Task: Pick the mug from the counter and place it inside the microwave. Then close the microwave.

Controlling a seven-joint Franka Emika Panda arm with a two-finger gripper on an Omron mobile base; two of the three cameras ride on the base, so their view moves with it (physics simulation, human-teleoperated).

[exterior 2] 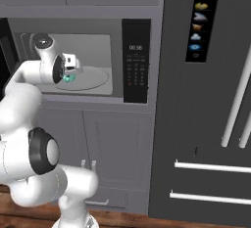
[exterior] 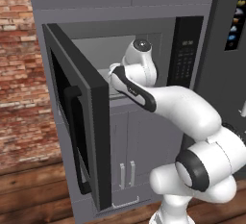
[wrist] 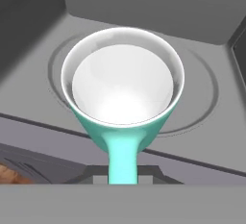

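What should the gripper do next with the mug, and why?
Probably lower it a little and let go. The hand view shows the mug upright over the turntable inside the microwave, and the right base view shows it just above the plate, door swung open.

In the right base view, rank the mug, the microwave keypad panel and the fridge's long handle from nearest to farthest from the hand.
1. The mug, at the hand itself, over the turntable.
2. The keypad panel, right of the microwave cavity.
3. The fridge handle, far right.
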